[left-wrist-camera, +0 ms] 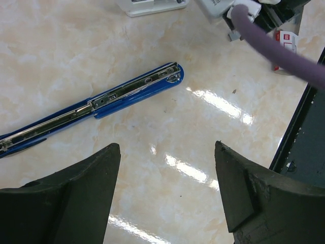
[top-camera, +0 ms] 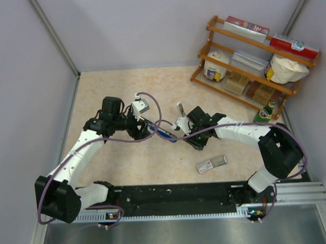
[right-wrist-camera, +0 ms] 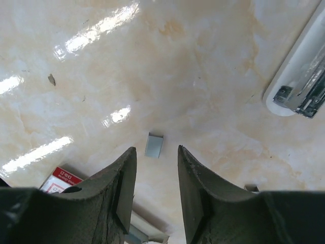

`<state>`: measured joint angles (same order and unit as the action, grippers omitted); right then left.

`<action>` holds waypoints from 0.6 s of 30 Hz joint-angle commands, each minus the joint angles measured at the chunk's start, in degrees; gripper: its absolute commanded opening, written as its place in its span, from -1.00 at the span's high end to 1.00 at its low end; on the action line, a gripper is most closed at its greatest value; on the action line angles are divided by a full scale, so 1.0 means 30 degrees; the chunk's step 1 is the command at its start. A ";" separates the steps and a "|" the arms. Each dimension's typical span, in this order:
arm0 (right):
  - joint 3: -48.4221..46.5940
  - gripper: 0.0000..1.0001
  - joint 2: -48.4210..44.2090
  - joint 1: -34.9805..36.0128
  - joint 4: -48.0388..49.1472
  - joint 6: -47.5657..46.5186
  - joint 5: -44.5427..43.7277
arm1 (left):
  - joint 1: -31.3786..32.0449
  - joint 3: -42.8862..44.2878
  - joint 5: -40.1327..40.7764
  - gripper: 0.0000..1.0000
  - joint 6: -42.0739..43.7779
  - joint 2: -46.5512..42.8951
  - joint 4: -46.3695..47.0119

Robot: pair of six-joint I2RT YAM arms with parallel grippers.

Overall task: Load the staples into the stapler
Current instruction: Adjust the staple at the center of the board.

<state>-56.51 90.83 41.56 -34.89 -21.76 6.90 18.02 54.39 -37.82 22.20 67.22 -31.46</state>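
Note:
The blue stapler (left-wrist-camera: 101,99) lies swung open flat on the table, its metal channel facing up; from above it shows between the two arms (top-camera: 164,134). My left gripper (left-wrist-camera: 167,145) hangs open just short of it, with nothing between its fingers (top-camera: 139,131). A short silvery piece of staples (right-wrist-camera: 154,145) lies on the table right past the tips of my right gripper (right-wrist-camera: 157,148), which is open and empty (top-camera: 196,141). The red-and-white staple box (top-camera: 211,163) with its grey tray lies near the front right.
A white stapler (top-camera: 180,109) stands just beyond the right gripper, also at the wrist view's right edge (right-wrist-camera: 299,76). A wooden shelf (top-camera: 252,65) with jars and boxes fills the back right corner. A purple cable (left-wrist-camera: 274,46) crosses the left wrist view.

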 commanded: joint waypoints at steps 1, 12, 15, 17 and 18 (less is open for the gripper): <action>0.1080 0.24 -0.1621 -0.1077 0.3159 -0.0804 0.1536 | -0.0118 0.0034 -0.0137 -0.58 0.0072 -0.0610 0.0556; 0.2929 0.33 -0.2092 -0.1256 0.4632 -0.0598 0.3267 | -0.0206 -0.0171 -0.0283 -0.61 0.0189 -0.0903 0.0585; 0.2871 0.36 -0.2267 -0.1256 0.4396 -0.0365 0.3181 | -0.0206 -0.0259 -0.0341 -0.62 0.0190 -0.0932 0.0644; 0.2812 0.38 -0.2209 -0.1256 0.4424 -0.0247 0.2888 | -0.0206 -0.0289 -0.0428 -0.61 0.0160 -0.0932 0.0702; 0.2783 0.38 -0.2151 -0.1256 0.4279 -0.0276 0.2771 | -0.0235 -0.0318 -0.0458 -0.62 0.0189 -0.0932 0.0732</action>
<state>-47.24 84.53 37.80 -22.31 -23.14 14.90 17.72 53.87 -37.87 22.26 65.73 -31.33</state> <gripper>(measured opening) 0.316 0.808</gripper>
